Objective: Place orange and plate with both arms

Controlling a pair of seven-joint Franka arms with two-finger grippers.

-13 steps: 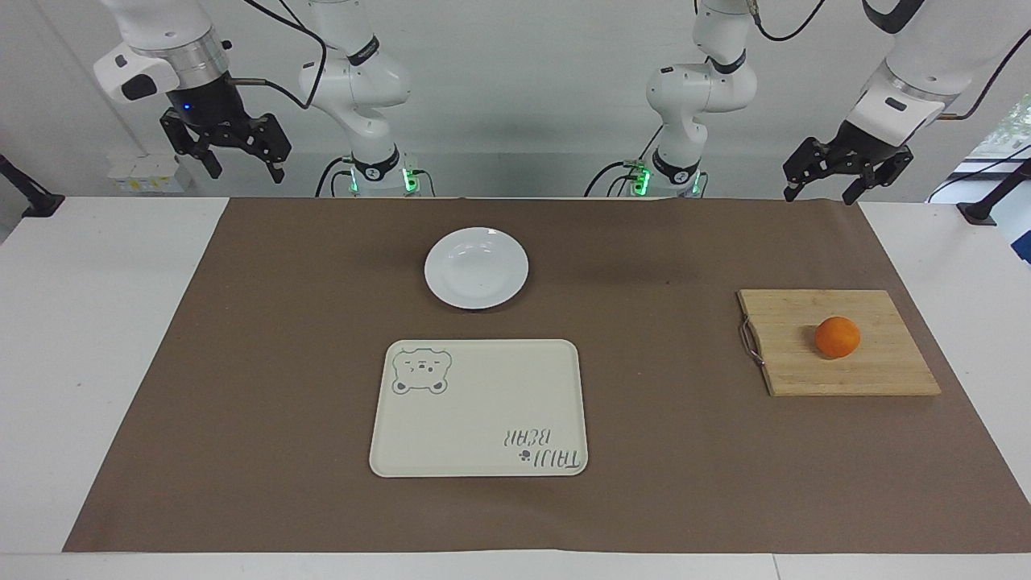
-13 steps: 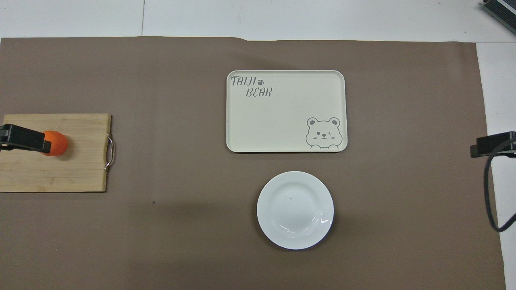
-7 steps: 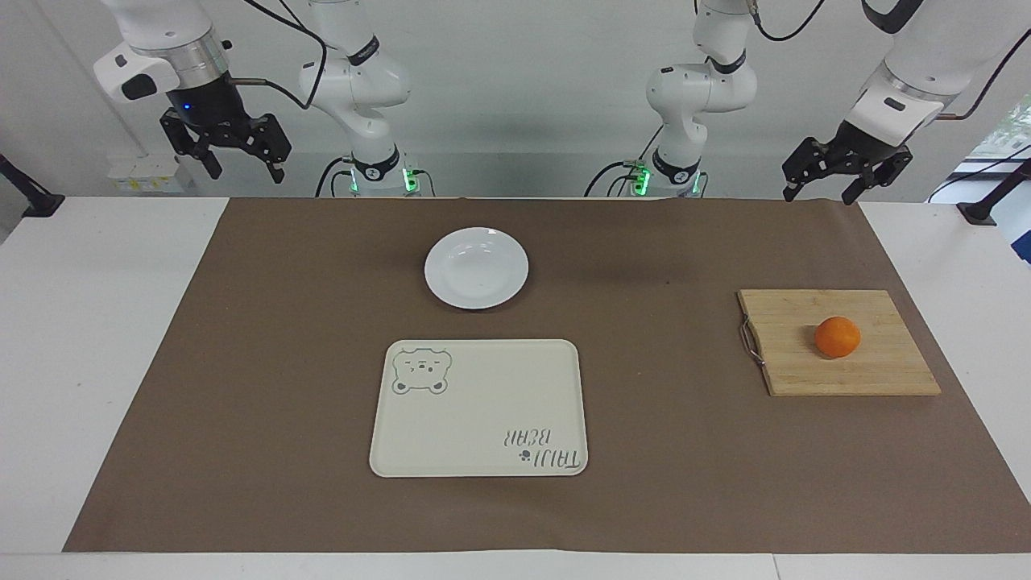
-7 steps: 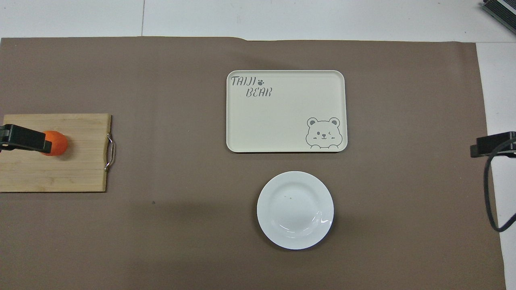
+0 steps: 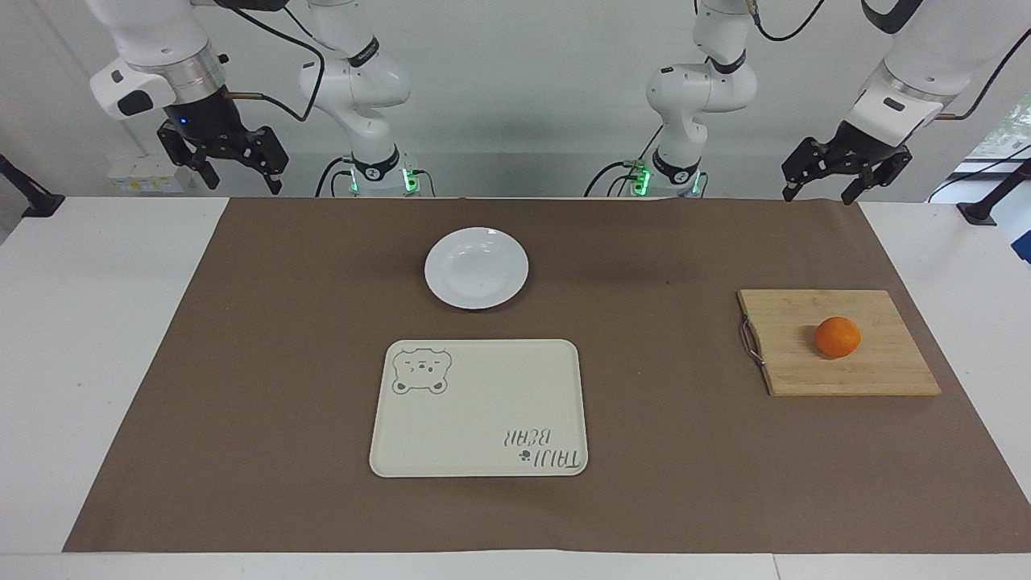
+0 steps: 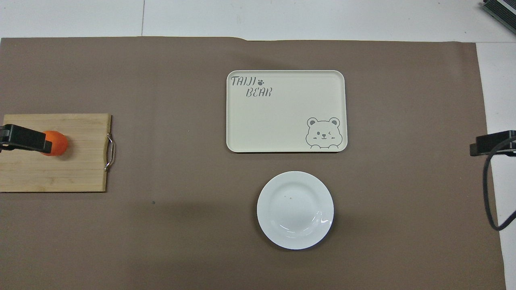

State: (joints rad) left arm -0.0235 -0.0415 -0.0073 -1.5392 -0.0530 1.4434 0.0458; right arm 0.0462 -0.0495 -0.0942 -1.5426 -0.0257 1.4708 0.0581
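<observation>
The orange (image 5: 837, 337) sits on a wooden cutting board (image 5: 882, 372) toward the left arm's end of the table. The white plate (image 5: 476, 267) lies on the brown mat near the robots, nearer to them than the tray. My left gripper (image 5: 817, 197) is open and empty, raised high, well apart from the orange. In the overhead view its finger (image 6: 22, 138) covers part of the orange (image 6: 58, 144). My right gripper (image 5: 246, 185) is open and empty, raised over the middle of the mat's edge at the right arm's end. The plate also shows in the overhead view (image 6: 295, 210).
A cream rectangular tray with a bear print (image 5: 479, 407) lies mid-table, farther from the robots than the plate; it also shows in the overhead view (image 6: 286, 110). The cutting board (image 6: 60, 173) has a metal handle on its side toward the table's middle. A brown mat (image 5: 266, 362) covers the table.
My right gripper has barely moved. The left gripper, the orange and the plate have barely moved.
</observation>
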